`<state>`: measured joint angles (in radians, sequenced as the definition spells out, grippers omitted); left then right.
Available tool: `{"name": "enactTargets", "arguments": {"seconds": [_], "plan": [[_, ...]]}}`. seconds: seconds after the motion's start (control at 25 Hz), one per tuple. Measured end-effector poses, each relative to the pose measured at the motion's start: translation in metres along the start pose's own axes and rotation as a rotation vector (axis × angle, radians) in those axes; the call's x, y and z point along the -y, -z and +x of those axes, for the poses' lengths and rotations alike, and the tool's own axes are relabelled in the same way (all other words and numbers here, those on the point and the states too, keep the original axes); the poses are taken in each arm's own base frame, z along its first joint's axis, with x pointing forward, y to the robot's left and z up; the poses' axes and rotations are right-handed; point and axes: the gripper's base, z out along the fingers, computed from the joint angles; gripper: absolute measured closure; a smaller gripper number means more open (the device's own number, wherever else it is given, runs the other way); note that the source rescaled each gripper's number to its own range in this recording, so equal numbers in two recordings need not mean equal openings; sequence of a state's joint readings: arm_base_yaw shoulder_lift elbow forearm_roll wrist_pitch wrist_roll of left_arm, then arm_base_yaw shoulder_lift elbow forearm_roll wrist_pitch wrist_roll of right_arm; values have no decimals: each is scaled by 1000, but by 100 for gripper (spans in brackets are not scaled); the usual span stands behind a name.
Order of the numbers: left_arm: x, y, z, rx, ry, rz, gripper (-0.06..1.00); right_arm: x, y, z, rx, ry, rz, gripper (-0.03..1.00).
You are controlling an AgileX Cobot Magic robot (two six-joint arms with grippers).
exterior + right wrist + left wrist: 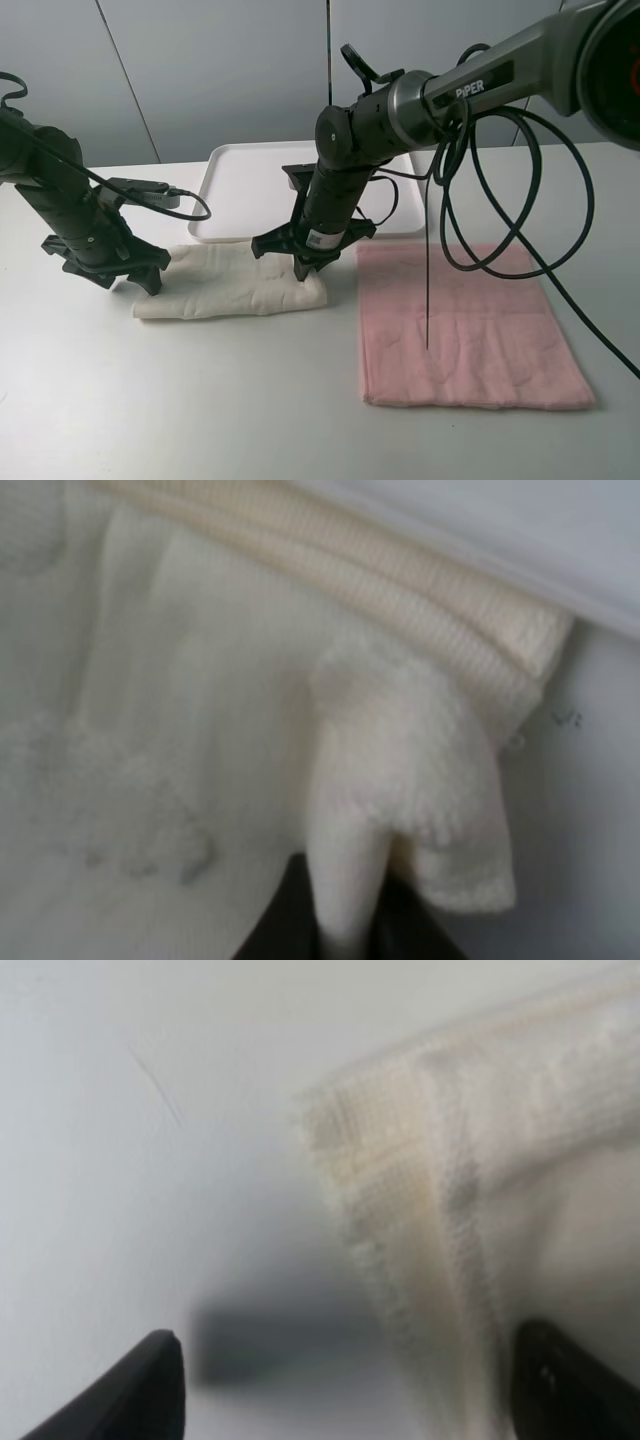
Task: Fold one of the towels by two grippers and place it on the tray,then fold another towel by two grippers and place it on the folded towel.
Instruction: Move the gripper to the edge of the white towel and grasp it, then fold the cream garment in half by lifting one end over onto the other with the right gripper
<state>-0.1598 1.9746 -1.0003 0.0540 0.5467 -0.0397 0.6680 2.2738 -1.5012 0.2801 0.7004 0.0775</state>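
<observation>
Right gripper (345,925): clamped on cream towel (200,730) pinch, clear only from wrist. Left gripper (355,1385): spread wide, gripping nothing, cropped, blurred.

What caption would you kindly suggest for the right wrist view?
Right gripper shut on a raised fold of the cream towel, near its hem.

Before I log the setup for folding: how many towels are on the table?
2. Cream towel: folded, in front of the tray. Pink towel: flat, right of it in the high view.
</observation>
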Motion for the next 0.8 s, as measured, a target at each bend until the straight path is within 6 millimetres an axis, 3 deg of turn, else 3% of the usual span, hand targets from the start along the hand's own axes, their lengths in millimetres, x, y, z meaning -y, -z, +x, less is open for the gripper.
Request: {"name": "enactTargets", "arguments": {"seconds": [0.4,0.8], "plan": [[0,0,0,0,0,0,8,-14,49,-3,50,43,-60,93],[0,0,0,0,0,0,8,-34,56,-3,52,-18,-277,93]]}}
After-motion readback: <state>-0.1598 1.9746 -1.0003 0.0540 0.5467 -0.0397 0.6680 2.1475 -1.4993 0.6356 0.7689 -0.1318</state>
